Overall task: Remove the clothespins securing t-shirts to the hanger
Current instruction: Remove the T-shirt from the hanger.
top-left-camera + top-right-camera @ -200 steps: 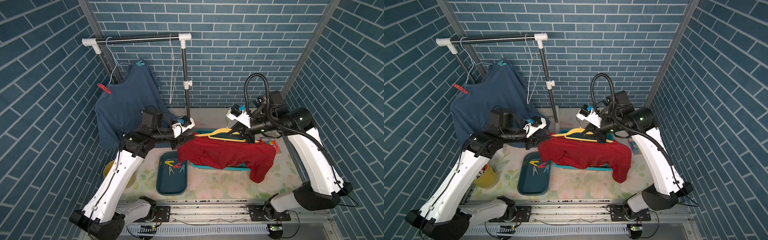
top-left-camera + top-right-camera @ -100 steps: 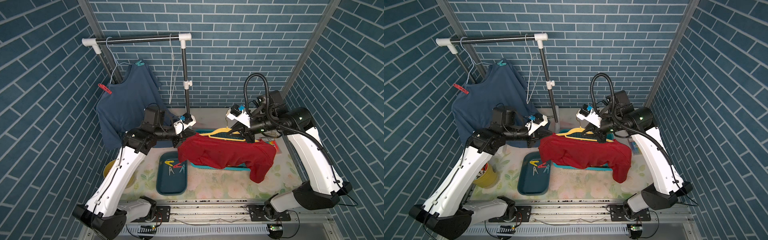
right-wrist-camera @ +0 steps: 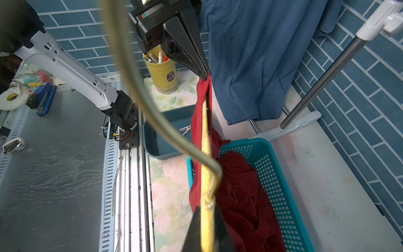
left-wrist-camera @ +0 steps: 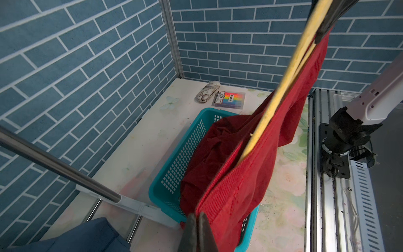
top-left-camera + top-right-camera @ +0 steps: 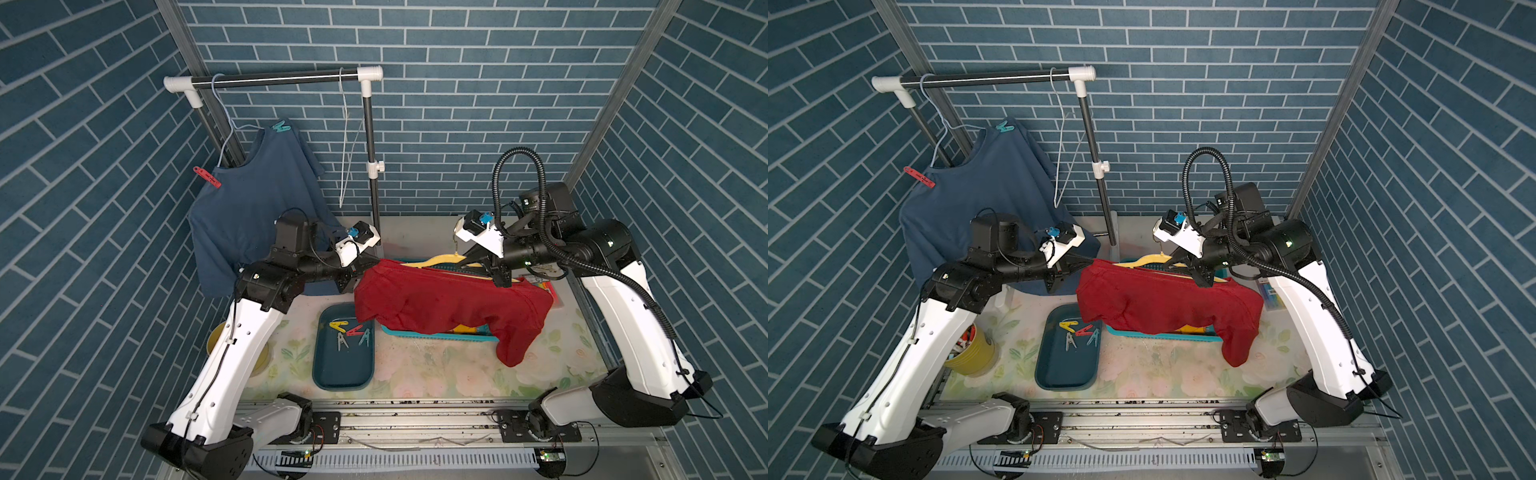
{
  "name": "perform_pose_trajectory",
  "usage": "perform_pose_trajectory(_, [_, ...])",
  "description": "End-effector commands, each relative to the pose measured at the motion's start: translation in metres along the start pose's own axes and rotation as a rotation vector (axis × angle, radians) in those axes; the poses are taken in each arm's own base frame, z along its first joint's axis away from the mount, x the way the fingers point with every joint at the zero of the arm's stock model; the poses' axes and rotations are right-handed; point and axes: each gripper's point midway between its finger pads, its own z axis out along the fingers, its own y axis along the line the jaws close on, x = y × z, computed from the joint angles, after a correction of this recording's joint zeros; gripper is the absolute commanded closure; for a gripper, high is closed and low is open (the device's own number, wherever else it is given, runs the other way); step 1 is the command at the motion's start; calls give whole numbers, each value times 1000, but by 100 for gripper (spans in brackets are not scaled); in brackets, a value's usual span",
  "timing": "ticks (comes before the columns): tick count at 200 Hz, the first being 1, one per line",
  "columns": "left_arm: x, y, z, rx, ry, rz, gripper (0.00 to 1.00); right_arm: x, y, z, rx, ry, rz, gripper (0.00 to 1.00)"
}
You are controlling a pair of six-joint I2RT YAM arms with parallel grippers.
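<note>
The left gripper (image 3: pixel 204 76) pinches the red shirt's (image 5: pixel 449 299) edge. The right gripper (image 3: pixel 207 222) clamps the hanger (image 3: pixel 205 131). Four clothespins (image 5: pixel 353 331) lie in the tray (image 5: pixel 340 370), below both grippers.

Bright even light, blurry near fgd.

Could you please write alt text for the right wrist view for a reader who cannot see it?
The right gripper is shut on a yellow hanger while the left gripper pinches the edge of the red t-shirt at the hanger's end. The shirt sags into a teal basket; a blue t-shirt hangs behind, and a grey clothespin lies in a tray.
</note>
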Motion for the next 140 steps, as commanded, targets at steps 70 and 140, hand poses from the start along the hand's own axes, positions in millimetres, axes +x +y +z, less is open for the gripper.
perform_pose_trajectory(70, [56,54,-13,-220,114,-177,100,5,-13,-45,243,11,-81,100])
perform_pose_trajectory(140, [70,58,-6,-218,113,-233,100,0,-19,-50,278,-31,-86,100])
